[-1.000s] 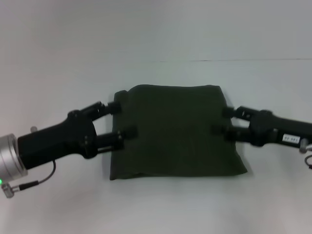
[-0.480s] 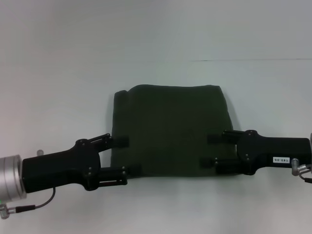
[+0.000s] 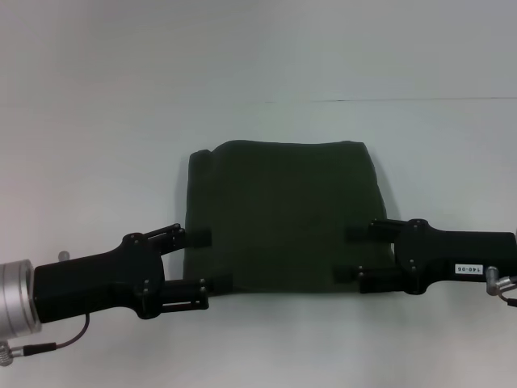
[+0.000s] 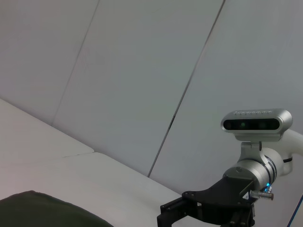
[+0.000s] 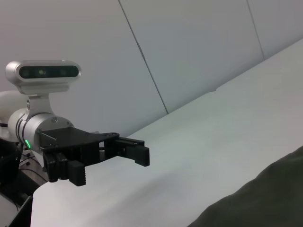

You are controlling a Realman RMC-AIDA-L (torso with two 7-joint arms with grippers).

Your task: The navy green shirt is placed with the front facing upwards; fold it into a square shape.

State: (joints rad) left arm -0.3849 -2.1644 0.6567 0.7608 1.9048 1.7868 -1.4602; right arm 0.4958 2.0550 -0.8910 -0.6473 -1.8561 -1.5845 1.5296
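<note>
Left claw (image 3: 200, 259): fingers spread wide, holding nothing, tips over the shirt's 7 o'clock corner. One finger (image 3: 196, 236) hovers above the shirt's 9 o'clock edge; the other reaches over the 6 o'clock hem. Right claw (image 3: 352, 254): likewise spread wide and empty, both fingers pointing inward over the shirt's 4 o'clock portion. Navy green shirt (image 3: 279, 212): folded into a roughly square pad, plain green side up, lying flat at the centre of the white desk (image 3: 258, 65). In the left wrist view, the shirt (image 4: 42, 212) shows as a dark mound, with the right claw (image 4: 177, 213) beyond it. In the right wrist view, the left claw (image 5: 106, 163) hovers above the desk (image 5: 227, 132), apart from the shirt (image 5: 265, 198).
</note>
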